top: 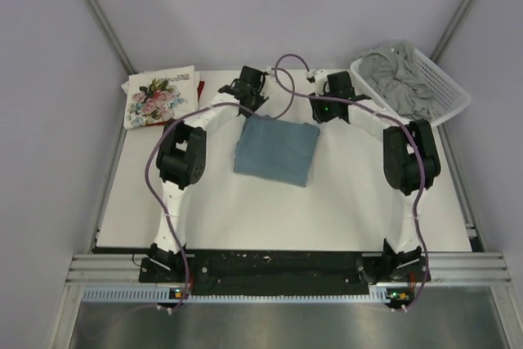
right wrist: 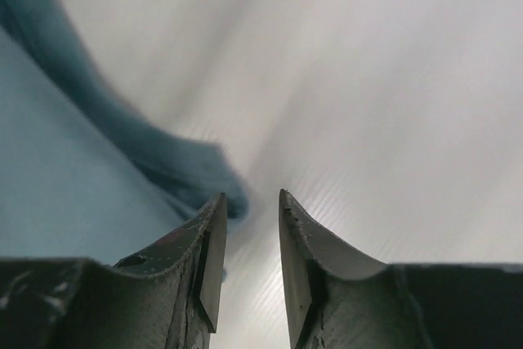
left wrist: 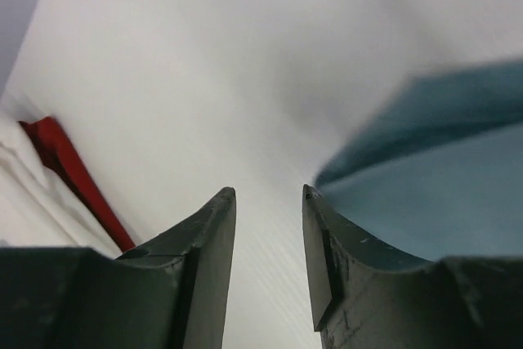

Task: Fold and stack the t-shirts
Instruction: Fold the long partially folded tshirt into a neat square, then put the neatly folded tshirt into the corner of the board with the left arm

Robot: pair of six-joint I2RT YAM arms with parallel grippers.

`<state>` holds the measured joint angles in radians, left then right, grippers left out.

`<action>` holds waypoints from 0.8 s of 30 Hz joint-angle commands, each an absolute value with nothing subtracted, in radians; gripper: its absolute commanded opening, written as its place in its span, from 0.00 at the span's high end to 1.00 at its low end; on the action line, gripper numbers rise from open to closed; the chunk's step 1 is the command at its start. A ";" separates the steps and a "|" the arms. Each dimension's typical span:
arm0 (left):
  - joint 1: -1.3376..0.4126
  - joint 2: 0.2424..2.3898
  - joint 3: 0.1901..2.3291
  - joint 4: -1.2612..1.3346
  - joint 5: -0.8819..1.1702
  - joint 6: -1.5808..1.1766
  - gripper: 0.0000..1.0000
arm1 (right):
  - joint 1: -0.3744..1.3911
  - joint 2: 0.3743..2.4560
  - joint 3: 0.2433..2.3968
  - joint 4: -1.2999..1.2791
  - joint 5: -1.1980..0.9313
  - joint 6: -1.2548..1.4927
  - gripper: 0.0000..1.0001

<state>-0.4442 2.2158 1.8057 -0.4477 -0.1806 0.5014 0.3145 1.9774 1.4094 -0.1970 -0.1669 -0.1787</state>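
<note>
A folded teal-blue t-shirt (top: pixel 276 149) lies in the middle of the table. My left gripper (top: pixel 246 85) is open and empty just beyond the shirt's far left corner; in its wrist view the shirt (left wrist: pixel 441 177) is to the right of the jaws. My right gripper (top: pixel 323 109) is open and empty by the shirt's far right corner; in its wrist view the shirt (right wrist: pixel 73 169) is to the left. A folded white floral t-shirt (top: pixel 159 96) lies at the far left on a dark red t-shirt (top: pixel 202 87), which also shows in the left wrist view (left wrist: pixel 69 169). A grey t-shirt (top: pixel 400 79) is bunched in the basket.
A white lattice basket (top: pixel 445 79) stands at the far right corner. Purple cables (top: pixel 286 63) loop over both arms. The table's side rails run along the left and right edges.
</note>
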 commanded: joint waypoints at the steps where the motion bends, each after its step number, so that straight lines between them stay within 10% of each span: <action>1: -0.381 2.243 1.954 -0.442 -0.245 0.436 0.57 | 0.273 2.046 1.612 -0.337 -0.120 -0.166 0.67; 8: -0.368 1.956 1.736 -0.474 -0.044 0.359 0.55 | 0.281 1.800 1.516 -0.408 -0.201 -0.009 0.66; 16: -0.407 1.752 1.344 -0.480 0.272 0.331 0.97 | 0.506 1.591 1.126 -0.295 -0.405 0.144 0.87; 24: -0.397 1.836 1.250 -0.566 0.284 0.287 1.00 | 0.545 1.632 0.920 -0.133 -0.477 0.285 0.92</action>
<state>-0.4129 1.8069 1.2953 -0.5102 0.2340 0.3298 0.5560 1.6012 0.9554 -0.2382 -0.4187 0.1974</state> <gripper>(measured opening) 0.007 0.070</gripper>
